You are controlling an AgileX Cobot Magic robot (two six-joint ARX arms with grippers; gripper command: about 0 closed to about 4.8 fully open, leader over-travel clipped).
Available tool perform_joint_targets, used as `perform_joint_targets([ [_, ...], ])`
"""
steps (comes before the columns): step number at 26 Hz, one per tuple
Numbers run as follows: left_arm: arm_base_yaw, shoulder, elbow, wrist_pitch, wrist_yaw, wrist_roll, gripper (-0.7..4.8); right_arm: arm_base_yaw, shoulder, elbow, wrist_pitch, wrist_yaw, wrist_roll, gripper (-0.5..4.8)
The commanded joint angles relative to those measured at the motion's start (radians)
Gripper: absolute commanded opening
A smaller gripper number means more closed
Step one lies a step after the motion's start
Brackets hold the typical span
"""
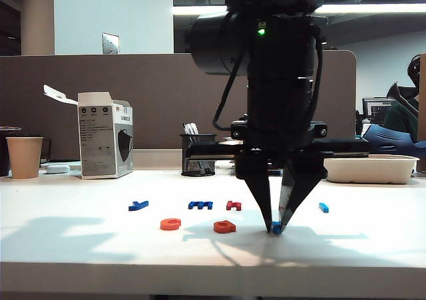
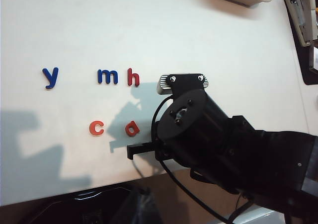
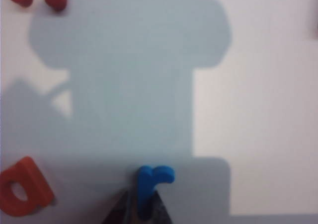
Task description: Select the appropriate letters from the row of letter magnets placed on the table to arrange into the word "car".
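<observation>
My right gripper [image 1: 276,223] points straight down at the white table [image 1: 80,247], its tips at the surface. The light-blue "r" [image 1: 276,229] [image 3: 149,182] lies flat there with its stem between the tips [image 3: 144,211], the jaws slightly parted on either side of it. To its left lie the orange "a" [image 1: 224,227] [image 2: 132,129] [image 3: 22,186] and the orange-red "c" [image 1: 170,224] [image 2: 96,128], all in one line. In the left wrist view my left gripper [image 2: 140,206] is only a dark shape past the table's front edge, its jaws unreadable.
Behind the front line lie the dark-blue "y" [image 1: 138,205], dark-blue "m" [image 1: 200,205], dark-red "h" [image 1: 233,205] and another light-blue piece [image 1: 323,207]. A white tray [image 1: 369,169], mesh pen holder [image 1: 198,155], carton [image 1: 104,135] and paper cup [image 1: 24,157] stand along the back.
</observation>
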Motion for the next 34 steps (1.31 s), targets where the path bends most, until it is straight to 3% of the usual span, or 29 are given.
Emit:
perform_joint_targets([
  [1,0.0,-0.002,0.002,0.006,-0.003,0.001,-0.05,0.001,0.002,0.002,-0.02,-0.011,-0.002,0.54],
  [14,0.0,-0.002,0.002,0.006,-0.003,0.001,-0.05,-0.009,-0.013,0.003,-0.035,-0.021,-0.002,0.95],
  [26,0.0,-0.002,0.002,0.006,-0.003,0.001,-0.05,-0.023,-0.101,0.006,-0.044,-0.019,-0.008,0.95],
  [34,0.0,-0.002,0.002,0.006,-0.003,0.001,-0.05,-0.05,-0.192,0.023,-0.055,-0.028,-0.209,0.95],
])
